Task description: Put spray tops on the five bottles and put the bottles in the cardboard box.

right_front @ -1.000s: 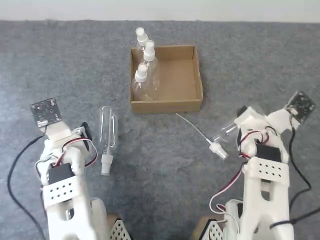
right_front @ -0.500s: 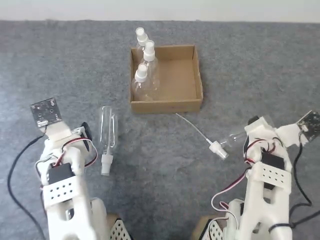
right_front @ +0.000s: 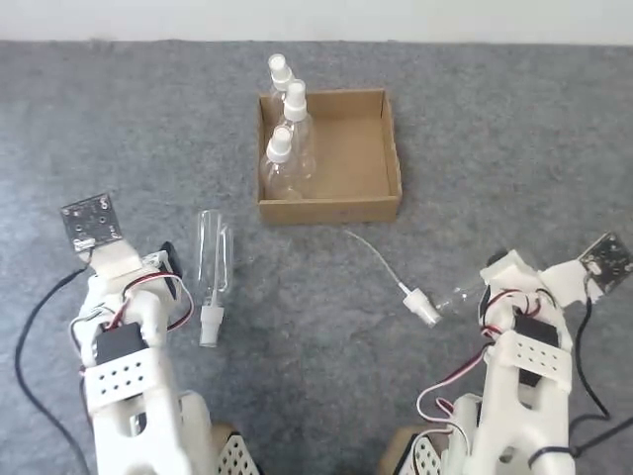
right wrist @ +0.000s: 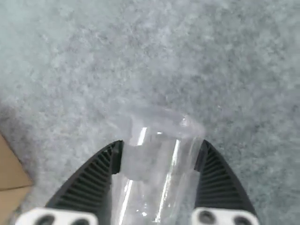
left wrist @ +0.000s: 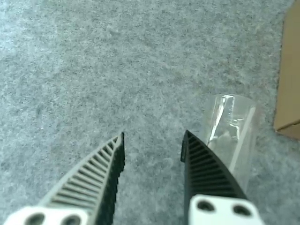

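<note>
What's hidden or cropped
You see the held bottle (right wrist: 154,159) only partly: the right arm (right_front: 522,346) covers most of it from above, and the wrist view's edge cuts its near end. The left jaws hide one side of the lying bottle (left wrist: 232,136); the box (left wrist: 291,70) is cropped to a corner.

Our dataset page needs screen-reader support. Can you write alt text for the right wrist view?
The right hand grips a clear plastic bottle between its two black ribbed fingers, the bottle's base pointing away from the camera over grey carpet. A corner of the cardboard box shows at one edge.
</note>
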Motion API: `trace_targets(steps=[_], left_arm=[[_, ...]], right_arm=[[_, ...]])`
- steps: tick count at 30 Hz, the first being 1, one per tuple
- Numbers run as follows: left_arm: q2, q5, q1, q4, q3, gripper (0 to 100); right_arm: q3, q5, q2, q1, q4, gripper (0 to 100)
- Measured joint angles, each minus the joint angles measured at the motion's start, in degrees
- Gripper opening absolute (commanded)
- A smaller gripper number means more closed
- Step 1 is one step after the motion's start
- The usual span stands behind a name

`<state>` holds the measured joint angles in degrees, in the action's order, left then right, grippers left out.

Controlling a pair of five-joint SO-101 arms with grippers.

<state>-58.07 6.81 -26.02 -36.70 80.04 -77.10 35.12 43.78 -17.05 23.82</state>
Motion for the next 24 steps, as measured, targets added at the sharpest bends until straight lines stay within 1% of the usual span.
trace_targets(steps=[5,8,10,18,22,24], left_arm=[[0.0,0.0,0.0,0.0,0.0,19],[0.0,0.0,0.0,0.0,0.0,19],[0.0,0.0,0.0,0.0,0.0,19],[0.0,0.0,0.0,0.0,0.0,19],[0.0,0.0,0.0,0.0,0.0,19],[0.0,0.0,0.0,0.0,0.0,19]], right_arm=[[-2.81,-4.22,0.88,-0.09,-0.09,22.5],[-2.99,-5.45,0.97,-0.09,0.97,22.7],[-2.73,-5.8,1.14,0.0,3.6,22.8],[4.48,-5.98,1.14,0.0,20.13,22.8],[8.7,-6.24,1.14,-0.18,25.14,22.9],[10.55,-8.18,1.14,-0.18,27.16,22.9]])
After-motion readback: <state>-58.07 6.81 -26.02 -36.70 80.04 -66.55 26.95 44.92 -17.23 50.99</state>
